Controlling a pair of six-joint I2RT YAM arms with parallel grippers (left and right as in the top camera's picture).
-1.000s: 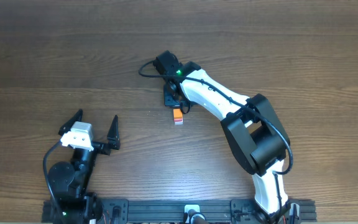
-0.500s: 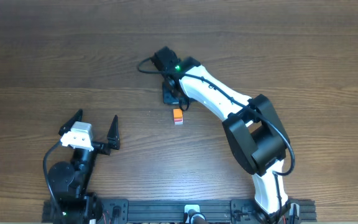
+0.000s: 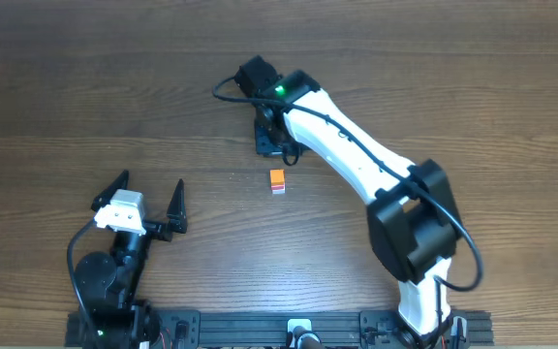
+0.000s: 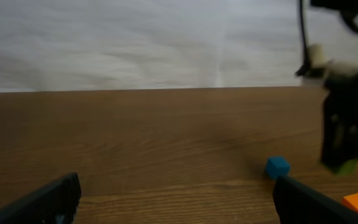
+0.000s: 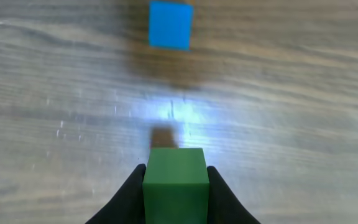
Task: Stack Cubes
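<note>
Pincer status: my right pincer (image 5: 174,186) closed on green cube (image 5: 174,168), held above tabletop (image 5: 42,93) | blue cube (image 5: 170,25) lies straight ahead, apart, square-on | left pincer (image 3: 150,189) open, far from both.

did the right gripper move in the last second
Yes. The right gripper, holding the green cube, has shifted up the top view, farther from the orange cube, which stayed put.

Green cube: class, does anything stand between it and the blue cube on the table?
Nothing visible does. The green cube is in the right gripper; only bare table lies between it and the blue cube. The orange cube lies nearer the bases.
</note>
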